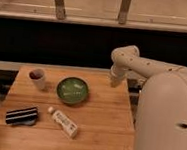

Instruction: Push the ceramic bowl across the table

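The green ceramic bowl (73, 90) sits on the wooden table (102, 120), a little behind its middle. It is round, shallow and glossy, with pale marks inside. My gripper (114, 81) hangs at the end of the white arm (138, 64), over the table's back right part. It is to the right of the bowl, apart from it, with bare wood between them.
A small white cup (37, 77) with a dark inside stands left of the bowl. A black-and-white striped object (22, 115) lies at the front left. A white tube (64, 122) lies in front of the bowl. My white body (165, 122) fills the right side.
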Controlling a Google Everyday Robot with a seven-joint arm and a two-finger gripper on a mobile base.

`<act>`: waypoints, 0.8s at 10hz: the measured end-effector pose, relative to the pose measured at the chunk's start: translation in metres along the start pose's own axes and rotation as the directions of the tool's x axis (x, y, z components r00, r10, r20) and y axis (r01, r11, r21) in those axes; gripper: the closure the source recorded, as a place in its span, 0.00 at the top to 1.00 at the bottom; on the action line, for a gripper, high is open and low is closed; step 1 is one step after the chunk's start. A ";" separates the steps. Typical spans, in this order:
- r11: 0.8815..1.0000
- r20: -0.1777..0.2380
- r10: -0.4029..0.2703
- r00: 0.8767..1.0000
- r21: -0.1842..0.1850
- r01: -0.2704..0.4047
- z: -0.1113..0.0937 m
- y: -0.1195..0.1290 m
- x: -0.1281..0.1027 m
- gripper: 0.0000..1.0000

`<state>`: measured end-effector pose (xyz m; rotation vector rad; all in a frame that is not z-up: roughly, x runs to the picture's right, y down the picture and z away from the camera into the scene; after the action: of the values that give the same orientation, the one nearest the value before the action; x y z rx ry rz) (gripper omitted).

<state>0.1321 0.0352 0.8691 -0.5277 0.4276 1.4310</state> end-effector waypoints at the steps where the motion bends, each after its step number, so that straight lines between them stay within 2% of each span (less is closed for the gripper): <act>1: 1.000 -0.016 -0.025 1.000 0.005 0.025 0.010 0.011 -0.001 0.00; 4: 0.995 -0.073 -0.094 0.993 0.021 0.096 0.050 0.043 -0.004 0.00; 8: 0.991 -0.118 -0.133 0.984 0.019 0.136 0.073 0.057 -0.003 0.00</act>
<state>0.0723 0.0786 0.9251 -0.6089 0.4946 1.2673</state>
